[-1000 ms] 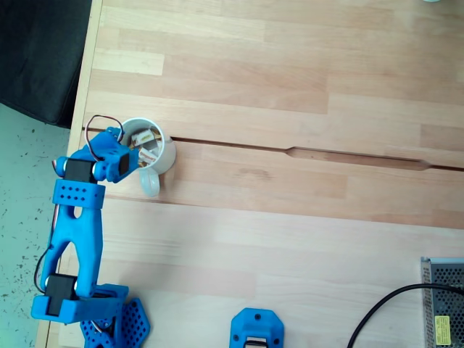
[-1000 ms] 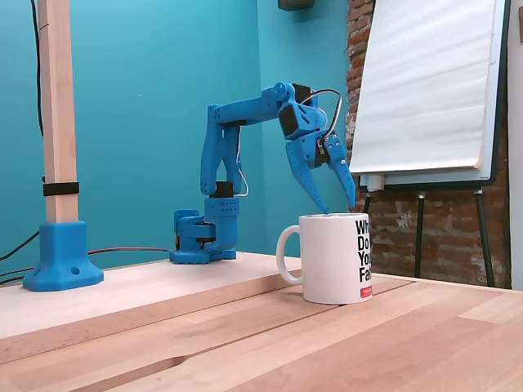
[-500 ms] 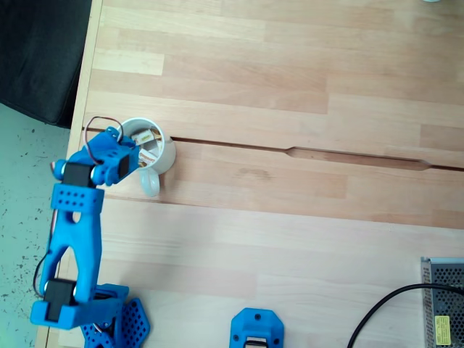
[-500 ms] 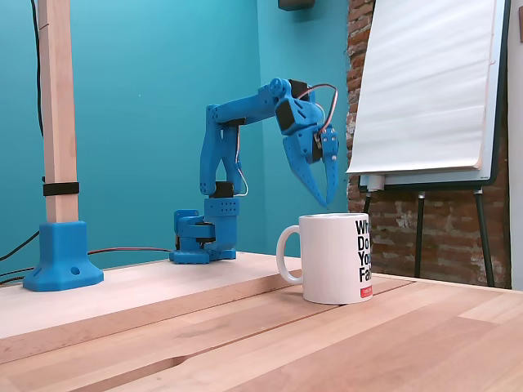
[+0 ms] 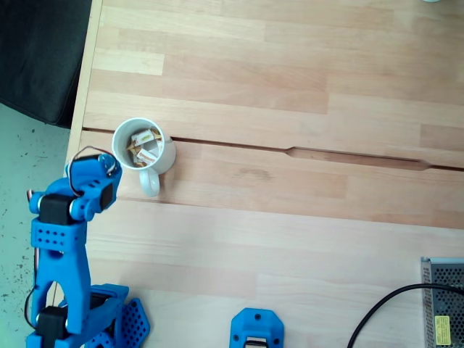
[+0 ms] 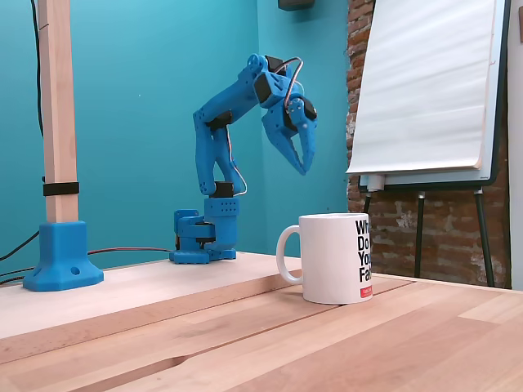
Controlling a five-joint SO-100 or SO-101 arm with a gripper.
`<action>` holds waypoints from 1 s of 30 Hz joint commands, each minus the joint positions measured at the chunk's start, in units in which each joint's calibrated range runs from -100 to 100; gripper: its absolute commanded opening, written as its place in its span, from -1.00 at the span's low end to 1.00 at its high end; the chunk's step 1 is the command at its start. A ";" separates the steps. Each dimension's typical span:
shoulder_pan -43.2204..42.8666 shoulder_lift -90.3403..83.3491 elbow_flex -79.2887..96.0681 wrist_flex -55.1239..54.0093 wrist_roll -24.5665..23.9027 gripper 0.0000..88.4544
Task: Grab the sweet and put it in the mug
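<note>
- In the low side fixed view, the wooden bench point(image 6: 245, 343) lies nearest to the camera, with a long groove between its planks.
- On the bench stands the mug point(image 6: 335, 257), white, upright, with its loop handle to the left in this view and black letters on its right side.
- In the fixed view from above, the mug point(image 5: 148, 148) stands near the left edge of the bench point(image 5: 290, 72), and its handle points toward the bottom of the picture.
- Inside the mug lie several small wrapped candies; the sweet point(image 5: 145, 138) is among them, white with orange-yellow ends, and it is not possible to tell which one is the task's own.
- Behind the mug in the side view, the blue arm point(image 6: 216, 139) rises from its base at the far part of the bench.
- The jaws point(image 6: 302, 166) hang high above the mug and a little to its left, pointing down; they are close together and hold nothing.
- From above, the arm point(image 5: 61, 239) is at the lower left, just beside the mug and not touching it.
- At the left of the side view, a wooden post point(image 6: 57, 114) stands in a blue foot.
- Farthest are a teal wall point(image 6: 139, 82), a brick wall and a white flip chart point(image 6: 429, 82) on an easel.
</note>
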 commanded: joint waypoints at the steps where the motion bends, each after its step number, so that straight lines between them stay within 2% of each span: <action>1: -0.33 -7.18 7.70 0.40 0.73 -1.00; 8: -0.33 -25.16 37.94 -1.78 5.62 -1.00; 15: -0.33 -52.27 65.42 -13.23 8.84 -1.00; 20: -0.33 -69.05 82.28 -18.63 9.08 -1.00; 26: -0.40 -87.56 94.32 -21.13 9.38 -1.00; 30: -0.40 -89.71 95.04 -21.21 9.23 -1.00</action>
